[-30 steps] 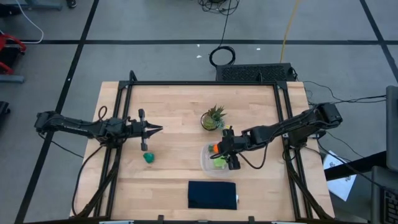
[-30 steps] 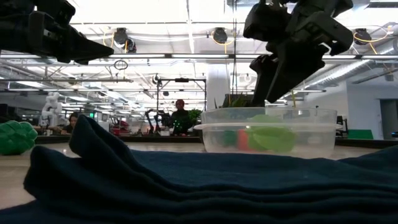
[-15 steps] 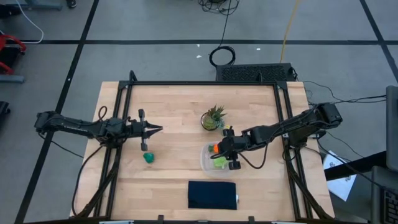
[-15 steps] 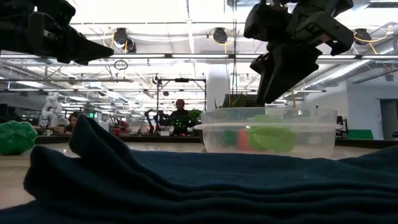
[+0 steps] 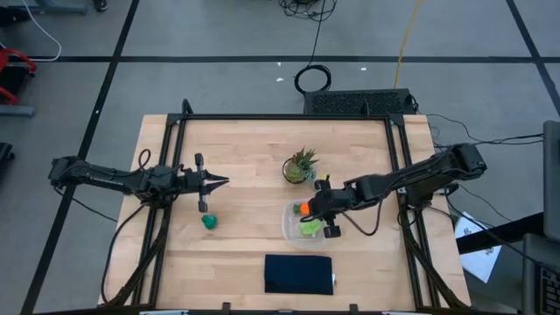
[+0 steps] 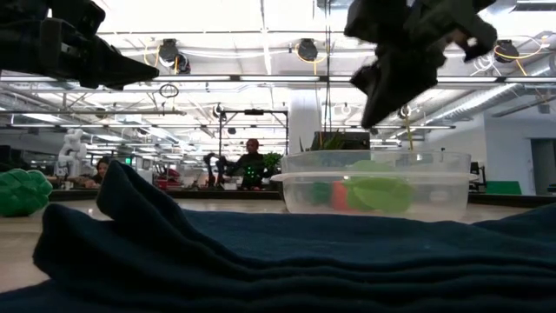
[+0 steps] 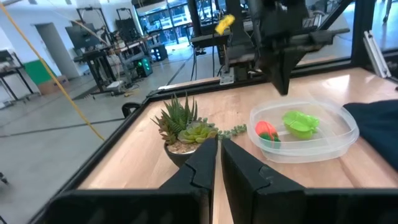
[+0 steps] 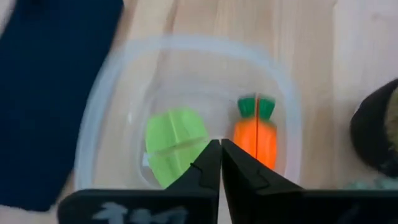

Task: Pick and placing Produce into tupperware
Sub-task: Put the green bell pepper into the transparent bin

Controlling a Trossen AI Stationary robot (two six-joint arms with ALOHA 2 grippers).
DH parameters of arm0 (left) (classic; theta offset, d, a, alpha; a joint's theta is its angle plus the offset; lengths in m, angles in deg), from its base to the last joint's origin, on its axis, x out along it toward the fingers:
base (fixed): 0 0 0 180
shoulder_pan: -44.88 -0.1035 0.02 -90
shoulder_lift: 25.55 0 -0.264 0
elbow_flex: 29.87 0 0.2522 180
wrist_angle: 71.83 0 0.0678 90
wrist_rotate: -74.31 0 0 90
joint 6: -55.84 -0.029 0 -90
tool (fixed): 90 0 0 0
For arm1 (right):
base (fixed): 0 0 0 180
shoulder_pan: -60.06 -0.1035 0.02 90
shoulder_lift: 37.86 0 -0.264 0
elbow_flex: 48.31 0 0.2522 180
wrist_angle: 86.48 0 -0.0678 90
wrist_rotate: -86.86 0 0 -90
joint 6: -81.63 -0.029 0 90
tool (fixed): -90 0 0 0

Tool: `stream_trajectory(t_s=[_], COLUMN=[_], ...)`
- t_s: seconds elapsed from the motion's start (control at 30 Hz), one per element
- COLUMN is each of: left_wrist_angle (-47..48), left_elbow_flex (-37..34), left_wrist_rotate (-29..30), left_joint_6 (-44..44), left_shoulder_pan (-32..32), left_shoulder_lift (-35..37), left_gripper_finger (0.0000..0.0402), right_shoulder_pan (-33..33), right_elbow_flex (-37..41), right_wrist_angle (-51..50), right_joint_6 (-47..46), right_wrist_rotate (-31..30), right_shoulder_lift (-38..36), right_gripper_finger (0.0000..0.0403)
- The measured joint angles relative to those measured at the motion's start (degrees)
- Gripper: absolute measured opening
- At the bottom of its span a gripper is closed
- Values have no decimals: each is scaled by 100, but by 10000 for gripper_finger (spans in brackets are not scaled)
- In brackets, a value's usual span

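The clear tupperware stands right of the table's middle. An orange carrot with a green top and a lime-green piece lie on its bottom. My right gripper hangs shut above it, pointing down, with nothing between its fingers; the low view shows it clear of the rim. A dark green piece rests on the table at the left. My left gripper hovers shut a little beyond that piece, level, pointing toward the table's right.
A spiky potted plant stands just beyond the tupperware. A dark navy cloth lies folded by the near edge. Bare wood stretches between the dark green piece and the tupperware. People show in the room behind.
My right gripper has shut with nothing between its fingers and has risen a little above the tupperware. The carrot and the lime-green piece stay in the tupperware.
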Motion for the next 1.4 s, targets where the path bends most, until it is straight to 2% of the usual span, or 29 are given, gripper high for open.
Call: stream_trajectory(t_s=[0.13, 0.37, 0.53, 0.67, 0.77, 0.9, 1.1, 1.17, 1.3, 1.4], left_wrist_angle=[-52, -139, -148, -148, -146, -141, -122, -120, -120, -103], left_elbow_flex=[0, 0, 0, 0, 0, 0, 0, 0, 0, 0], left_wrist_rotate=[10, 250, 253, 251, 219, 164, 162, 162, 162, 162], left_joint_6=[-60, -96, -147, -145, -115, -95, -117, -118, -104, -98], left_shoulder_pan=[4, 52, 48, 48, 48, 48, 48, 48, 48, 48], left_shoulder_lift=[2, 25, 46, 46, 46, 44, 44, 44, 44, 44], left_gripper_finger=[30, 30, 30, 30, 30, 30, 30, 30, 30, 30], right_shoulder_pan=[2, 70, 80, 78, 82, 103, 272, 350, 579, 684], right_elbow_flex=[245, 1185, 1782, 2224, 2675, 3258, 3997, 4189, 4337, 4402], right_wrist_angle=[232, 1193, 1241, 1250, 1637, 2134, 2566, 2918, 2875, 2811], right_joint_6=[-77, -399, -561, -433, -476, -479, -361, -216, -242, -249], right_wrist_rotate=[2, -60, -877, -1019, -1232, -1231, -1184, -1030, -848, -488], right_shoulder_lift=[-513, -1934, -3072, -3879, -4562, -5321, -5857, -6077, -6530, -6823], right_gripper_finger=[2, 1, 0, 0, 0, 0, 0, 0, 0, 0])
